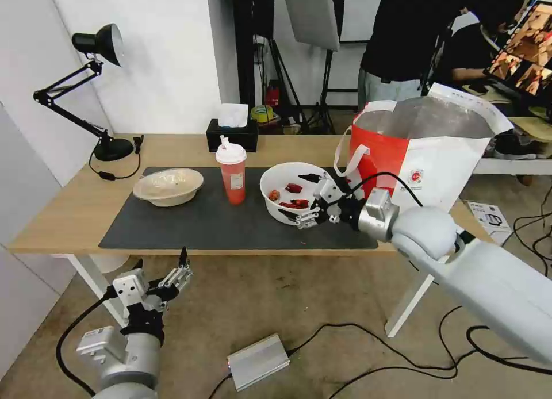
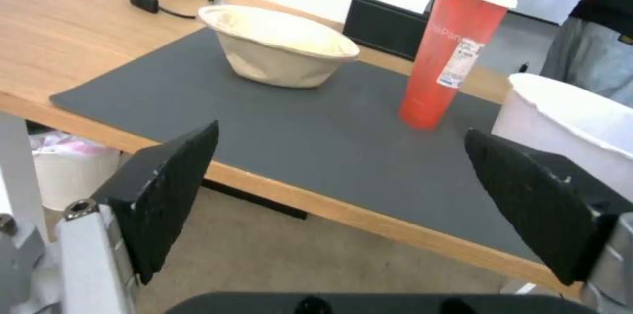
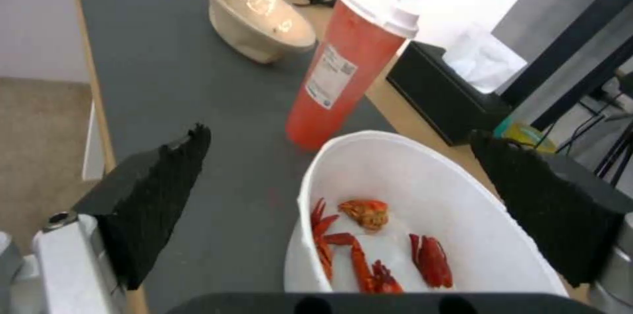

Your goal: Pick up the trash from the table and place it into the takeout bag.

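On the table (image 1: 63, 206), a dark mat (image 1: 195, 223) carries three pieces of trash. A shallow beige bowl (image 1: 168, 186) (image 2: 280, 49) (image 3: 254, 12) sits at the left. A red drink cup (image 1: 232, 172) (image 2: 448, 52) (image 3: 336, 71) with a white lid stands in the middle. At the right is a deep white bowl (image 1: 284, 183) (image 3: 422, 190) (image 2: 573, 116) with red scraps. My right gripper (image 1: 299, 196) (image 3: 349, 175) is open above this bowl. The takeout bag (image 1: 428, 157) stands open at the table's right end. Below the table's front-left edge, my left gripper (image 1: 163, 267) (image 2: 349, 165) is open and holds nothing.
A black desk lamp (image 1: 98, 94) stands at the back left with its cord on the wood. A black tissue box (image 1: 232, 133) is behind the cup. A silver box (image 1: 257, 361) and cables lie on the floor. Tripods and people are behind the table.
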